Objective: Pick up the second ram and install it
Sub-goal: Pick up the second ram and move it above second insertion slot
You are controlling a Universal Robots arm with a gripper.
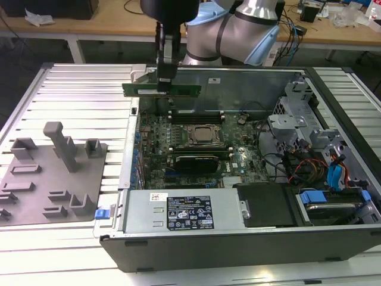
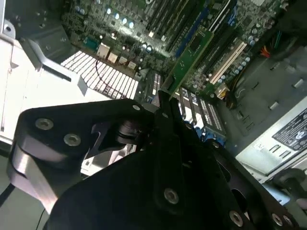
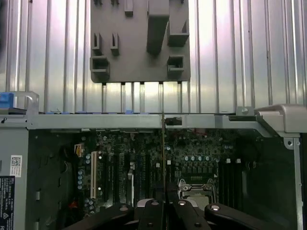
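Pickup is done: my gripper is clenched on the ram, holding it in the air above the motherboard, so it's not seated in a socket yet and the install is left.

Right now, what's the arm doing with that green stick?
Gripper shut on thin green memory stick. Stick in the air over open metal computer case, not yet socketed. No obstruction seen.
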